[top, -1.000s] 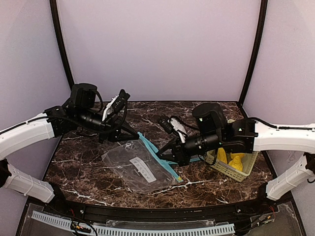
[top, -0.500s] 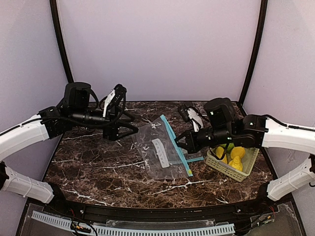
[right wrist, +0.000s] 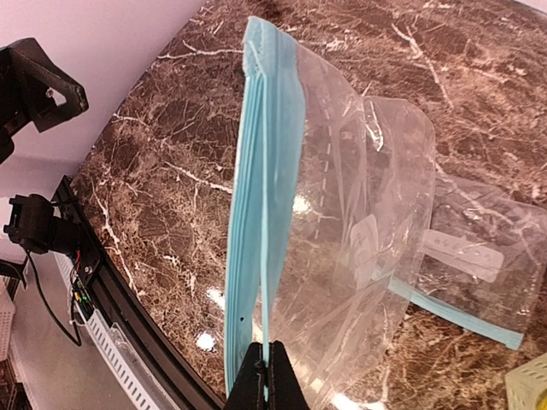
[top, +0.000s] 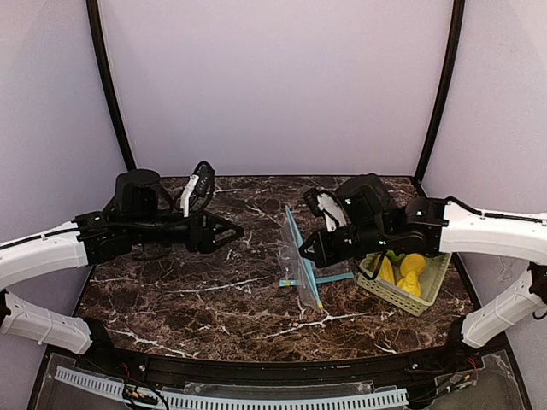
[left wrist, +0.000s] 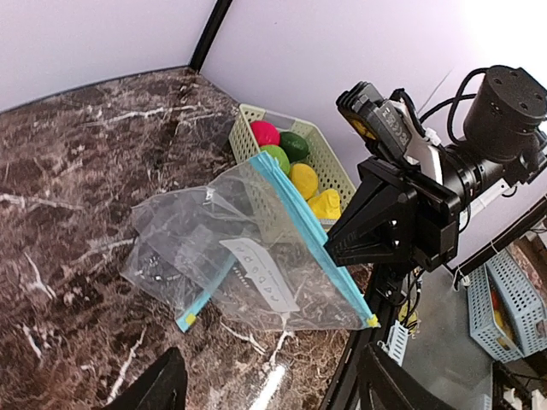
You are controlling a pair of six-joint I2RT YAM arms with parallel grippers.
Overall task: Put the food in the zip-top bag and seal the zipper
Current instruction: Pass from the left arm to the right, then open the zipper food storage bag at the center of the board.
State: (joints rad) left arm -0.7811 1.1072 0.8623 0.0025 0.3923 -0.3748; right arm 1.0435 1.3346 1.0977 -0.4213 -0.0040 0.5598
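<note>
Grippers first: right gripper (right wrist: 266, 377) is pinched tight on the blue zipper strip (right wrist: 261, 213) of the zip-top bag (left wrist: 248, 256), holding it up on edge w/ the clear body sagging down to the marble table (top: 171, 290). Left gripper (top: 234, 229) is spread wide w/ nothing in it, pointing at the bag from well apart. Food's all in the pale green basket (left wrist: 242, 137) just beside the bag: red ball (left wrist: 264, 132), light green ball (left wrist: 275, 156), dark green piece (left wrist: 295, 145), yellow pieces (left wrist: 304, 179). Can't tell if the bag's mouth is open or zipped, tbh, since the strip's edge-on.
</note>
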